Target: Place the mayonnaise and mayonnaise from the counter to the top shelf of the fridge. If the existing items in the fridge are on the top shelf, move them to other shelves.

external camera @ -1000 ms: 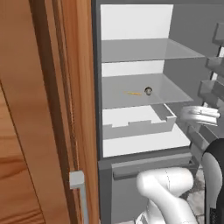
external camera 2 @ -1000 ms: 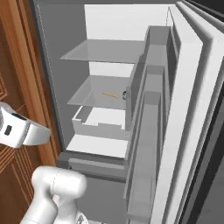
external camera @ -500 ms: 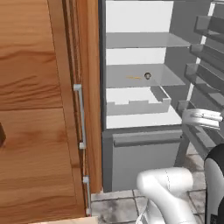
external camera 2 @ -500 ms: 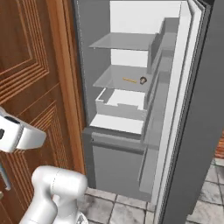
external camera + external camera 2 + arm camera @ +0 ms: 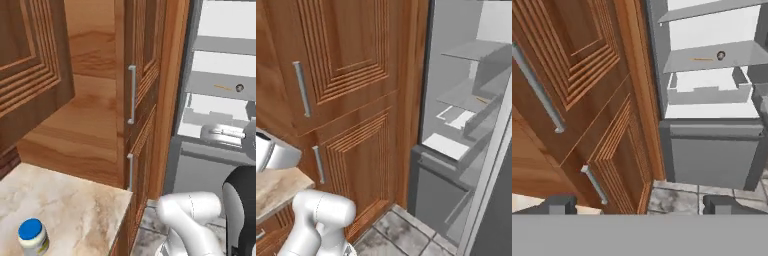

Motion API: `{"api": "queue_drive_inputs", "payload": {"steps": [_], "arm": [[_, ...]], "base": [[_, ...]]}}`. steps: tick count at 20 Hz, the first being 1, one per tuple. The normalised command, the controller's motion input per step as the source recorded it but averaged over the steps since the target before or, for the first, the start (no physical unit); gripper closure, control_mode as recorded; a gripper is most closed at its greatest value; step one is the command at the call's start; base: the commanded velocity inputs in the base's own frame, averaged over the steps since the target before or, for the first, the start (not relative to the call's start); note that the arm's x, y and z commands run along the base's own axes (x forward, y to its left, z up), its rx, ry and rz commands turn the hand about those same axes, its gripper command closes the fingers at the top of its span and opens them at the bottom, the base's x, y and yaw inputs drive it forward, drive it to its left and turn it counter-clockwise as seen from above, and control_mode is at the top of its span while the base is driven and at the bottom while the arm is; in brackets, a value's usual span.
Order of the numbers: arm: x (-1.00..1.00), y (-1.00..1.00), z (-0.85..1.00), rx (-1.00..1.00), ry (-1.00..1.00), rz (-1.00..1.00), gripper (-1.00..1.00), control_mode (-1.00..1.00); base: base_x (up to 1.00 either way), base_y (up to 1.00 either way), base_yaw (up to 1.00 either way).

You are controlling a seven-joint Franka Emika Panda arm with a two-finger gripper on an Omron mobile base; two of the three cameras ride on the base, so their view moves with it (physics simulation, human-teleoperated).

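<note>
No readable text anywhere; yellowish label band on the mayonnaise jar (image 5: 33,237), lower left of the frame, too blurred to read.

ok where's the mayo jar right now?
One mayonnaise jar stands upright on the counter at the bottom left of the left base view, left of the wooden cabinets, with the open fridge beyond them.

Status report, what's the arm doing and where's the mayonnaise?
Gripper open, empty. One mayonnaise jar on counter. Fridge open; tan item on a lower shelf.
</note>
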Motion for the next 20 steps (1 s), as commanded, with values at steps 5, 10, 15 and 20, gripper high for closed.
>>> {"api": "queue_drive_inputs", "payload": {"steps": [5, 10, 15, 20], "arm": [[0.00, 0.00, 0.00, 0.00, 0.00, 0.00, -1.00, 1.00], [0.00, 0.00, 0.00, 0.00, 0.00, 0.00, -1.00, 1.00], [0.00, 0.00, 0.00, 0.00, 0.00, 0.00, -1.00, 1.00], [0.00, 0.00, 0.00, 0.00, 0.00, 0.00, -1.00, 1.00]], "base": [[-0.98, 0.00, 0.78], [-0.79, 0.00, 0.80], [-0.05, 0.00, 0.85], [0.17, 0.00, 0.65]]}}
